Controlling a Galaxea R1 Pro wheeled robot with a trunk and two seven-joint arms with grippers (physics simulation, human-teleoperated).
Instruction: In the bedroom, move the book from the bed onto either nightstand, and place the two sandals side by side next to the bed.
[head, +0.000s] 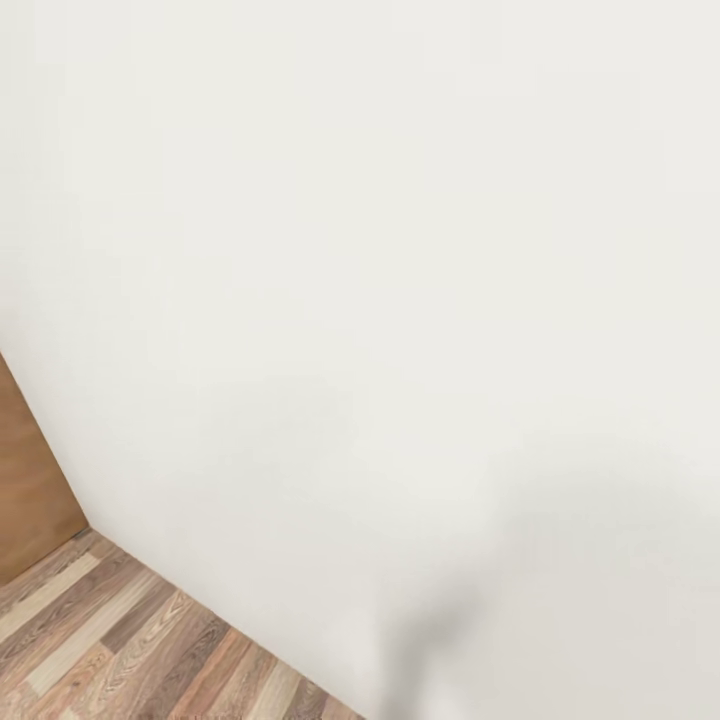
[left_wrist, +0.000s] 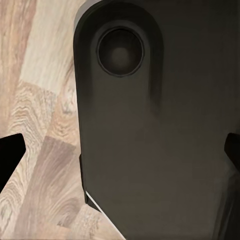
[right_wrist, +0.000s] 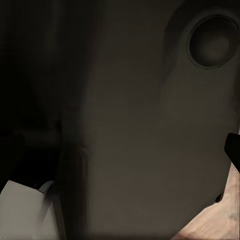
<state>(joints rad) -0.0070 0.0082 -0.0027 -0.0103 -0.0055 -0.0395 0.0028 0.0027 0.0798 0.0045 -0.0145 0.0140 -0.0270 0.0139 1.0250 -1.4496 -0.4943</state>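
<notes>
The head view faced a white wall (head: 400, 250) at close range. A brown wood wall panel (head: 30, 480) stood at the left edge, and a strip of wood-plank floor (head: 120, 640) ran along the foot of the wall. A soft shadow lay on the wall's lower right part.

Location of task items: the book, the bed, the nightstands and the sandals were not in frame, so their positions could not be established. The book's heading and the sandals' long axes likewise could not be read; they would have to be determined once the items came into frame.

Left hand: a dark fingertip (left_wrist: 10, 157) showed at one edge and a second at the opposite edge, well apart, with nothing between them. Beyond them lay a dark rounded part of the robot's body (left_wrist: 150, 140) and the plank floor.

Right hand: one dark fingertip (right_wrist: 232, 147) showed at the edge; whether the fingers were apart or together could not be told.

Risk assessment: the wall appeared near. Any forward travel would probably bring the base or the arms into contact with it. Turning toward the room should precede any advance.
</notes>
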